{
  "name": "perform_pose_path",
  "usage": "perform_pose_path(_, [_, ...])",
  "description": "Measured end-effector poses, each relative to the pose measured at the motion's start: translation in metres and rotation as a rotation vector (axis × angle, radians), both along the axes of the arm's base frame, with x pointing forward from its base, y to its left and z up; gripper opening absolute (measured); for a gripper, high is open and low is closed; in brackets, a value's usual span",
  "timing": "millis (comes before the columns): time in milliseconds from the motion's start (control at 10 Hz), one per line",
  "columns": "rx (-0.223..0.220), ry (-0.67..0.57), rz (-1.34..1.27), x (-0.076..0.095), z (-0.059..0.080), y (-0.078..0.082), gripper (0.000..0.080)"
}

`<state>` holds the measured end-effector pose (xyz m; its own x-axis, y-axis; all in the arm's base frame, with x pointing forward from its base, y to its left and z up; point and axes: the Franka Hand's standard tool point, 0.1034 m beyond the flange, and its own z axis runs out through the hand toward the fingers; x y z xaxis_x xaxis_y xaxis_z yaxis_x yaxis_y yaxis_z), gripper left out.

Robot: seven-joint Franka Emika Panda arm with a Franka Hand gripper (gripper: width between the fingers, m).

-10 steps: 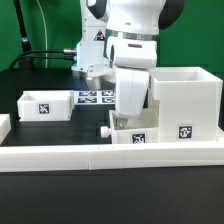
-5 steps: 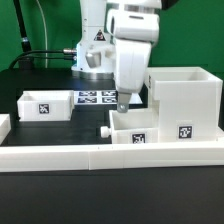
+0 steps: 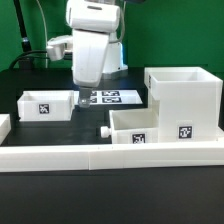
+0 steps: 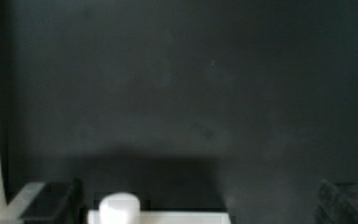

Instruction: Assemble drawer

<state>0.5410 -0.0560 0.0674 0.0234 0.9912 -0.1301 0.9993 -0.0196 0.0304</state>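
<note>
The large white cubic casing (image 3: 183, 100) stands at the exterior view's right. A white box tray (image 3: 135, 127) with a knob (image 3: 103, 131) sits just to the left of it, against the border wall. A second tray (image 3: 45, 105) sits at the exterior view's left. My gripper (image 3: 88, 82) hangs above the table between the two trays, touching nothing. In the wrist view the gripper (image 4: 202, 205) is open and empty, with dark table between its fingers (image 4: 51, 200). A white knob (image 4: 117, 208) and a tray edge show at that picture's edge.
The long low white border wall (image 3: 110, 155) runs along the front. The marker board (image 3: 112, 97) lies flat behind the trays. A small white piece (image 3: 3, 125) sits at the exterior view's far left. Cables and the robot base stand at the back.
The arm has risen from the middle tray and swung toward the exterior view's left. The tray stays by the casing.
</note>
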Motion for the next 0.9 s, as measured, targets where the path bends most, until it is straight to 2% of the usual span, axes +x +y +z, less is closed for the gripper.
perform_pose_path(300, [0.003,0.005,0.011,-0.001,-0.001,-0.003,0.0649])
perform_pose_path(400, [0.018,0.019,0.054,-0.001,-0.008,-0.008,0.0649])
perform_pose_path(600, [0.104,0.020,0.055,0.000,-0.011,-0.019,0.0649])
perform_pose_path(900, [0.208,0.031,0.059,-0.010,-0.022,-0.027,0.0649])
